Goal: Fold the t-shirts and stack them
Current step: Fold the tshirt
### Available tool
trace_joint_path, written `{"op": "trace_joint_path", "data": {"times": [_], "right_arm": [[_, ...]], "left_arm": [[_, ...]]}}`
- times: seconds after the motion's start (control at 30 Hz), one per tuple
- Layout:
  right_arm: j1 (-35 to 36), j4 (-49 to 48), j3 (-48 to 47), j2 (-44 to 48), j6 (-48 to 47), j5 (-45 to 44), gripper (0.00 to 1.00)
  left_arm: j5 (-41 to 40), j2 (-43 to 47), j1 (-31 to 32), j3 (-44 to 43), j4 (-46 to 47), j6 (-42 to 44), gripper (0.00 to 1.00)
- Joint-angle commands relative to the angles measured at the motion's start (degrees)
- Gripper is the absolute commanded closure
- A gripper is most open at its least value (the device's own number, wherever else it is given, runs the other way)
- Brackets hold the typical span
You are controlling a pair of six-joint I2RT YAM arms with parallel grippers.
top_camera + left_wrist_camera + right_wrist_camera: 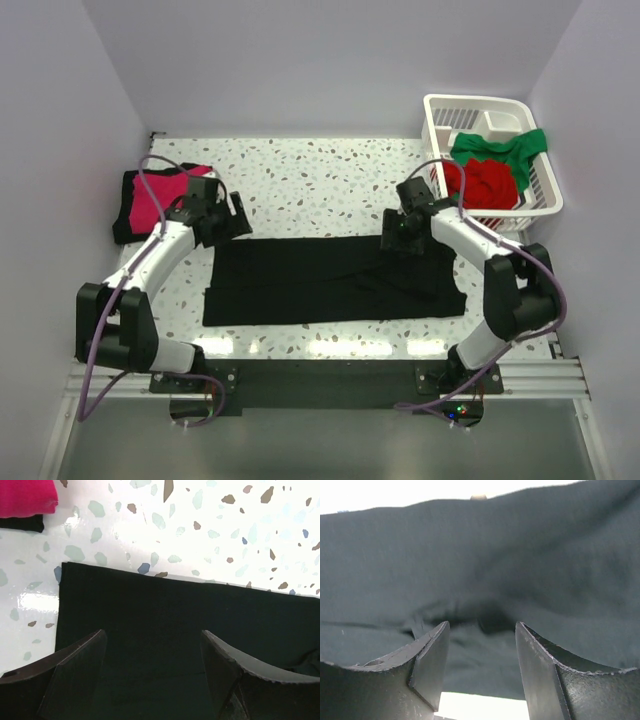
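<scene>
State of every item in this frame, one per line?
spread black t-shirt: flat on table, unstacked
pink t-shirt: folded, on folded black t-shirt
red t-shirt: crumpled in basket
green t-shirt: crumpled in basket
left gripper: open, empty
right gripper: open, empty

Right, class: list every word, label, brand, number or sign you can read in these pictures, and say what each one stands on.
None: no readable text in any view.
The black t-shirt, pink t-shirt, red t-shirt and green t-shirt are plain, with no print showing.
The white basket and the speckled table show no label or mark.
</scene>
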State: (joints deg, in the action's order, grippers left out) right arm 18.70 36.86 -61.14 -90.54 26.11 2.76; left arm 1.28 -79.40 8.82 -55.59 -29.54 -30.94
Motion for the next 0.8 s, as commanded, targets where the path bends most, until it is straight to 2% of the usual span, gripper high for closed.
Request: {"op": "trace_joint_path", "data": {"times": [0.0, 0.33, 0.53, 0.77], "right_arm": [[0.5, -7.2, -4.2, -2.4, -0.9, 0.5, 0.42], [4.6, -7.7, -3.6, -7.5, -1.9, 1.0, 0.44], [7.2, -4.0, 0.1, -2.4, 0.5, 0.9, 0.45], [8.2, 3.7, 4.2, 3.8, 2.4, 3.4, 0.48]], "left_arm": [[2.4, -0.8, 0.4, 0.0, 4.1, -0.9, 0.20], [5.4, -5.2, 0.4, 7.0, 10.5, -1.0, 0.20], [7.1, -8.8, 0.4, 10.4, 13.4, -1.6, 0.18], [6.9, -7.7, 0.5, 13.8, 14.5, -1.7, 0.17]]}}
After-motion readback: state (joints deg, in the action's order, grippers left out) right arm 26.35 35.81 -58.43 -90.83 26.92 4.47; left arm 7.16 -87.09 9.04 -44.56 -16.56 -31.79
